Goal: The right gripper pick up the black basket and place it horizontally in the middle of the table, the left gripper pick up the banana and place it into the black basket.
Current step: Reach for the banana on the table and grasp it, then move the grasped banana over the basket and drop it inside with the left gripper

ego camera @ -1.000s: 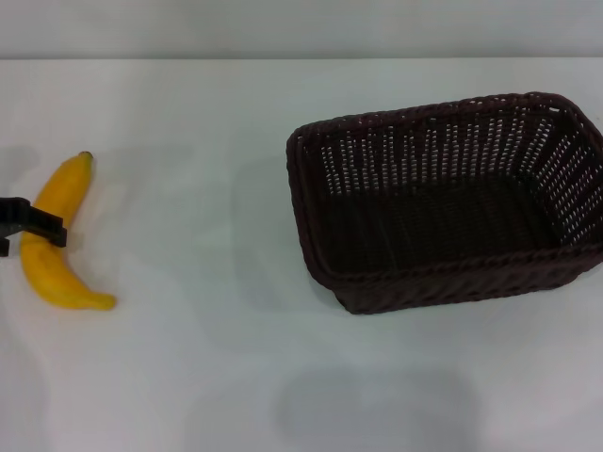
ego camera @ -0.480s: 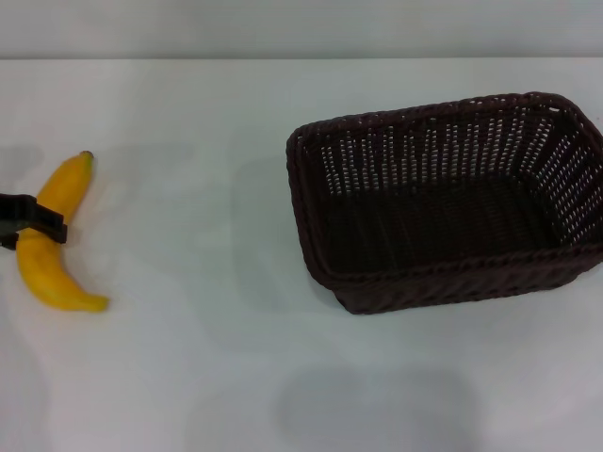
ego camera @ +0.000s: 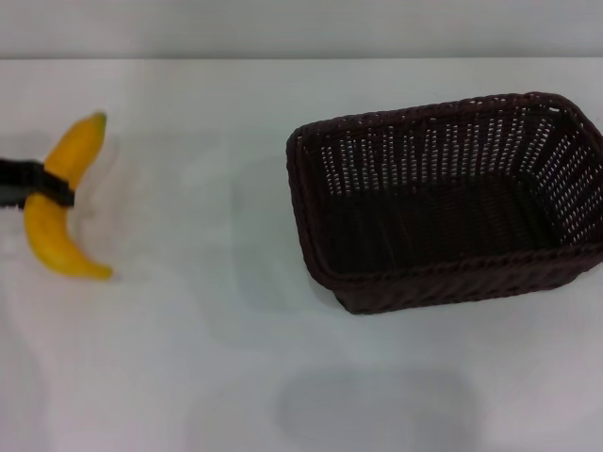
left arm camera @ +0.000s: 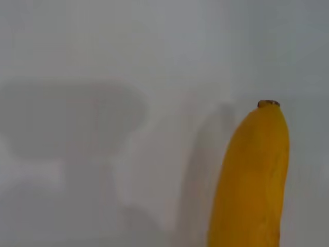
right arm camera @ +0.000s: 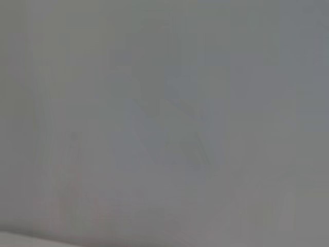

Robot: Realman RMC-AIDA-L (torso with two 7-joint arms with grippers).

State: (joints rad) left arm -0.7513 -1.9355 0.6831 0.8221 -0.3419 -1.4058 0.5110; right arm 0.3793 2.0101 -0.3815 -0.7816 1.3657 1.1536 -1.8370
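Banana (ego camera: pixel 58 202), yellow and curved, sits at the far left of the head view, clamped across its middle by the left gripper (ego camera: pixel 42 184). That gripper is a black clamp reaching in from the left edge, and its two slim fingers (ego camera: pixel 52 185) press against the peel as a dark band around the fruit. Only the fingers and a short piece of the clamp behind them show; the arm itself lies beyond the edge.

The fruit stands roughly along the depth of the table (ego camera: pixel 188 358), its dark stem tip pointing away from the robot and its blunt lower end curling toward the right. A soft shadow lies on the white surface just beside it, and whether the fruit touches the tabletop cannot be told. In the left wrist view the banana (left arm camera: pixel 252 180) fills the lower right part of the picture, orange-tinged and smooth, with its small dark tip uppermost against the pale table (left arm camera: pixel 103 62). The clamp's own fingers do not show in that view.

Well apart from the fruit, on the right half of the table, rests the black basket (ego camera: pixel 443 202). It is a large rectangular wicker basket, very dark, with a braided rim and slatted see-through sides. It stands upright with its open top facing up, its long side running across the table, and its far right corner nears the edge of the head view.

The right wrist view gives only a plain grey blur, and the right gripper does not appear in any view.
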